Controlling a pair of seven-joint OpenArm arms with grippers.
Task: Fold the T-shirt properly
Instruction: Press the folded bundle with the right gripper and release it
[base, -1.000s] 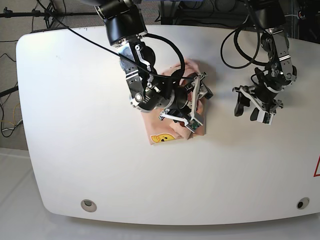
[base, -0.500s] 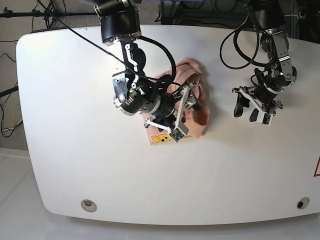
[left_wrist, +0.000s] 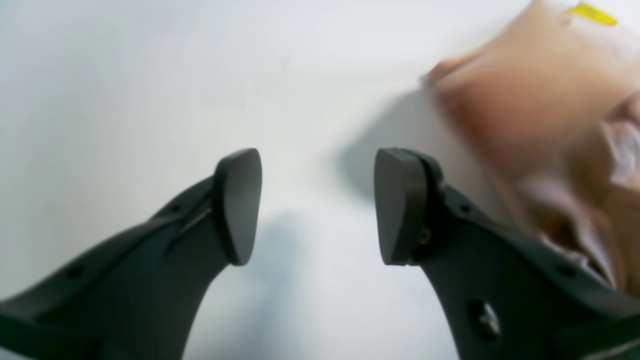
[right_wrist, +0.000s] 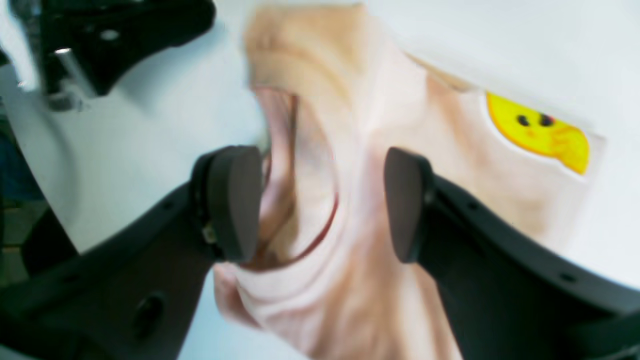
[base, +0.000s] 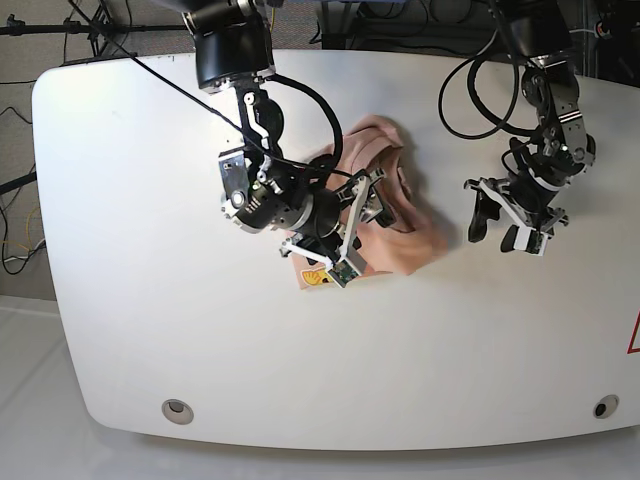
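Observation:
The salmon-pink T-shirt lies as a rumpled folded bundle mid-table, its ribbed neck opening facing up. Its yellow smiley print peeks out at the bundle's front left corner. My right gripper hovers open over the shirt's left part; in the right wrist view the collar and cloth lie below the spread jaws, with nothing pinched. My left gripper hangs open above bare table to the right of the shirt; in the left wrist view the T-shirt shows blurred at the upper right.
The white table has rounded corners and two round holes near its front edge. Black cables loop above the back right of the table. Floor and stands lie beyond the far edge.
The right arm has swung left and towards the front edge across the shirt with its jaws open. The bundle's right side has spread out towards the right. The left arm has barely moved.

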